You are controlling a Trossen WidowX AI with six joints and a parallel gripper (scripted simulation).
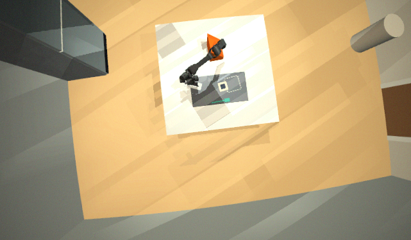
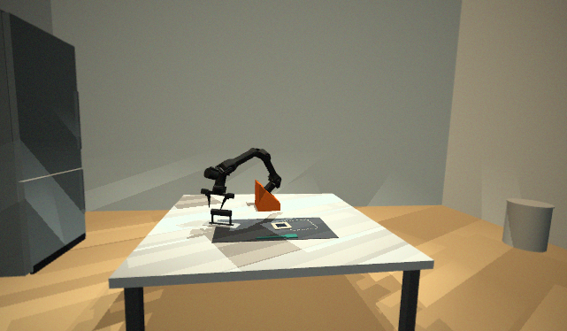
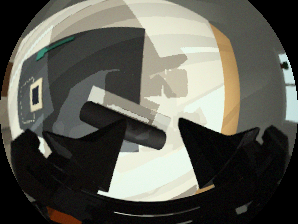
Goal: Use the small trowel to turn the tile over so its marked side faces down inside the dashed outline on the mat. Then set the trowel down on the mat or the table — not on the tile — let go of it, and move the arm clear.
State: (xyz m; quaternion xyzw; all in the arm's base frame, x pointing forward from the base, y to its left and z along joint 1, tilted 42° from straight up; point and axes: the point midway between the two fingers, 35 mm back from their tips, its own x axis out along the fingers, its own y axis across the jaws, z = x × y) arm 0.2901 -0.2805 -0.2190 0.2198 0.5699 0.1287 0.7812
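The small trowel (image 1: 199, 86) (image 2: 221, 212) (image 3: 100, 116) has a pale flat blade and a black bar handle on two posts. It stands blade down across the left edge of the dark mat (image 1: 239, 97) (image 2: 318, 236) (image 3: 75, 75). My gripper (image 2: 216, 207) (image 3: 152, 121) is open and empty just above the handle; in the wrist view the handle runs slantwise to the fingers. The tile (image 1: 222, 86) (image 2: 281, 226) (image 3: 36, 95), cream with a dark square on top, lies flat on the mat at the left side of the dashed outline (image 1: 240, 82).
A thin teal tool (image 1: 227, 100) (image 2: 290, 235) (image 3: 50, 49) lies near the mat's front edge. An orange wedge (image 1: 213, 42) (image 2: 265, 201) stands by the arm's base, behind the mat. A tall dark cabinet (image 2: 42, 133) and a grey cylinder (image 2: 526, 226) stand away from the table.
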